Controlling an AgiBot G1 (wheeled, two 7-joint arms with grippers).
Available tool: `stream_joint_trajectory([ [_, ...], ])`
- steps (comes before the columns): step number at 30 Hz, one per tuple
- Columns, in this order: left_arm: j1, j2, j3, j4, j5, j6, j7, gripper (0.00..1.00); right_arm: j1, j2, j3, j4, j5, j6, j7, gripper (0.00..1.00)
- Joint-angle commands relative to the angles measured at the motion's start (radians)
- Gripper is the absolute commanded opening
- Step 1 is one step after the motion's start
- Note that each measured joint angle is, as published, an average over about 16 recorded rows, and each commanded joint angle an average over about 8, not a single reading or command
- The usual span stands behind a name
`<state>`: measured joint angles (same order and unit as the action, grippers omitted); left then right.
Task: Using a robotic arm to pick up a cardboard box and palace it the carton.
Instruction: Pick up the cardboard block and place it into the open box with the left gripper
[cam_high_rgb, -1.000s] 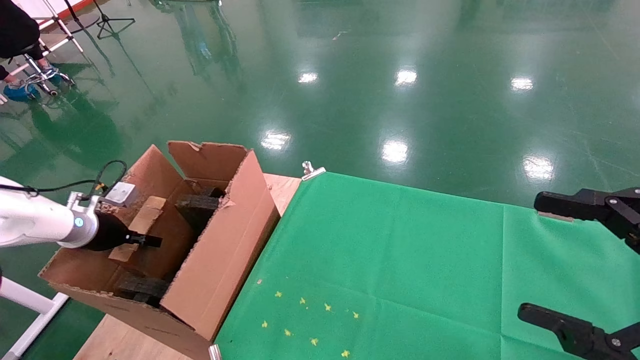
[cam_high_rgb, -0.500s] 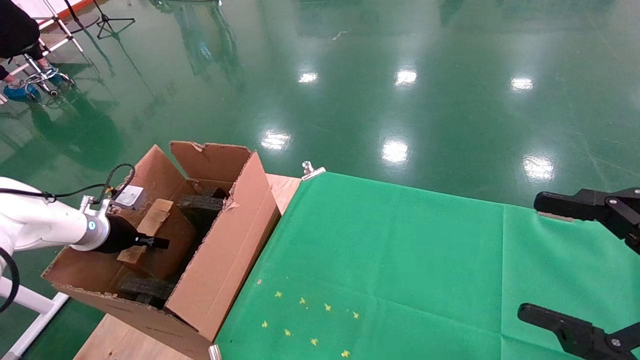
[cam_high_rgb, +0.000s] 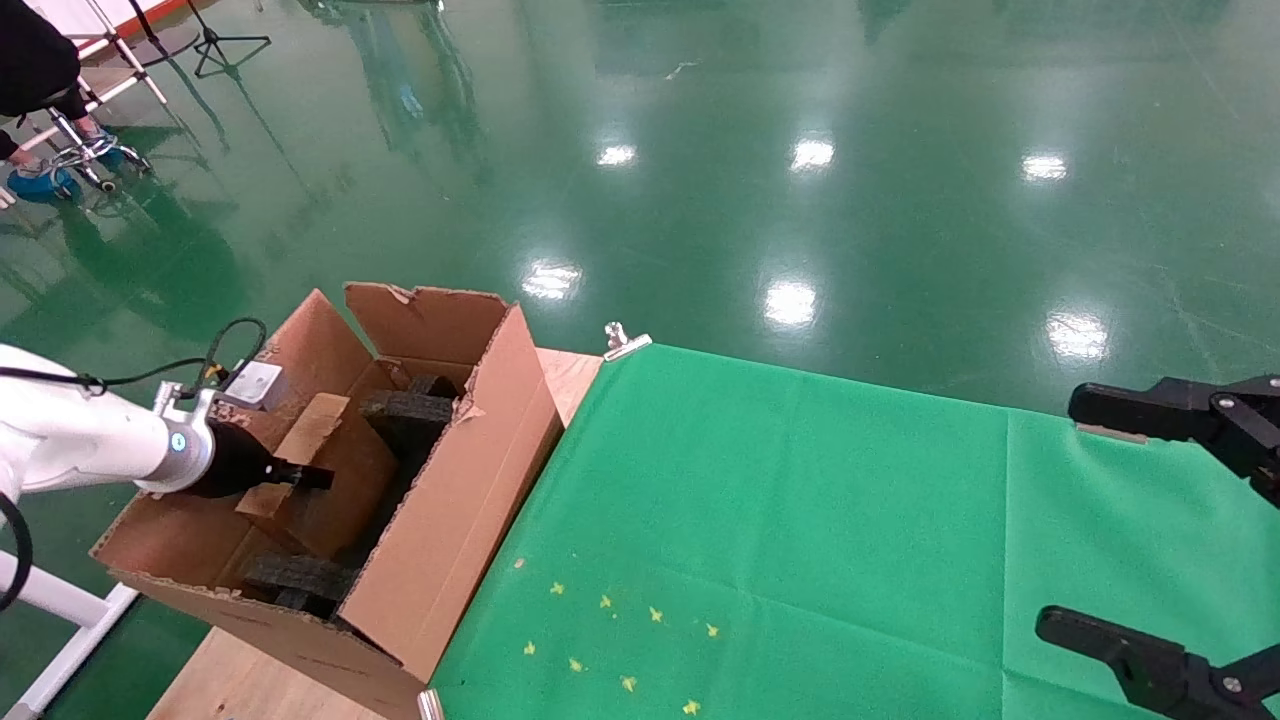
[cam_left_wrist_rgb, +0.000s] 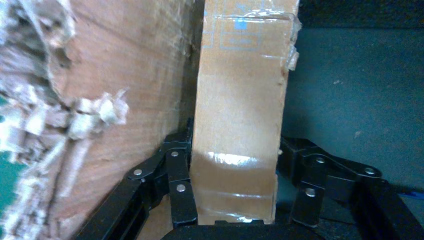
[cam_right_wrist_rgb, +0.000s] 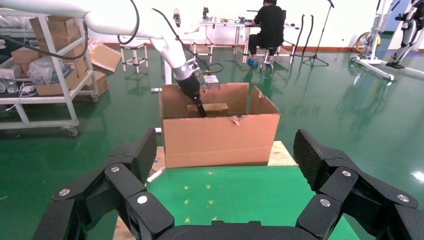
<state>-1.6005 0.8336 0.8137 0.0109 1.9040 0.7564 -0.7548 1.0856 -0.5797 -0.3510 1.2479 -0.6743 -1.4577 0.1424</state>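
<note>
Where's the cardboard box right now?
In the head view, at the robot's left, the cardboard box is clamped in the left gripper inside the carton, beside its dark foam pieces.

brown carton (cam_high_rgb: 450, 500), green cloth (cam_high_rgb: 800, 520), yellow marks (cam_high_rgb: 620, 640)

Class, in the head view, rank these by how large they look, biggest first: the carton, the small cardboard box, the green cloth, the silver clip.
1. green cloth
2. carton
3. cardboard box, held by the left gripper
4. silver clip
</note>
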Motion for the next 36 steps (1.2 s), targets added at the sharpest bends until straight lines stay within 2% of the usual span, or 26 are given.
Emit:
stream_joint_trajectory([
  [1, -0.006, -0.001, 0.002, -0.001, 0.002, 0.003, 0.0, 1.0, 0.0, 0.0, 0.0, 0.0, 0.0, 0.0, 0.0, 1.0],
  [11, -0.041, -0.014, -0.005, -0.022, -0.008, 0.025, 0.011, 1.0, 0.0, 0.0, 0.0, 0.0, 0.0, 0.0, 0.0, 1.0],
  [18, -0.126, -0.06, -0.044, -0.083, -0.063, 0.1, 0.014, 1.0, 0.0, 0.0, 0.0, 0.0, 0.0, 0.0, 0.0, 1.0],
  [22, -0.189, -0.099, -0.078, -0.128, -0.114, 0.188, -0.012, 1.0, 0.0, 0.0, 0.0, 0.0, 0.0, 0.0, 0.0, 1.0],
  [27, -0.25, -0.151, -0.13, -0.183, -0.2, 0.361, -0.077, 1.0, 0.0, 0.0, 0.0, 0.0, 0.0, 0.0, 0.0, 1.0],
  [32, -0.268, -0.186, -0.181, -0.221, -0.295, 0.548, -0.161, 1.0, 0.0, 0.0, 0.0, 0.0, 0.0, 0.0, 0.0, 1.0],
  [36, -0.266, -0.197, -0.21, -0.237, -0.351, 0.642, -0.214, 1.0, 0.0, 0.0, 0.0, 0.0, 0.0, 0.0, 0.0, 1.0],
])
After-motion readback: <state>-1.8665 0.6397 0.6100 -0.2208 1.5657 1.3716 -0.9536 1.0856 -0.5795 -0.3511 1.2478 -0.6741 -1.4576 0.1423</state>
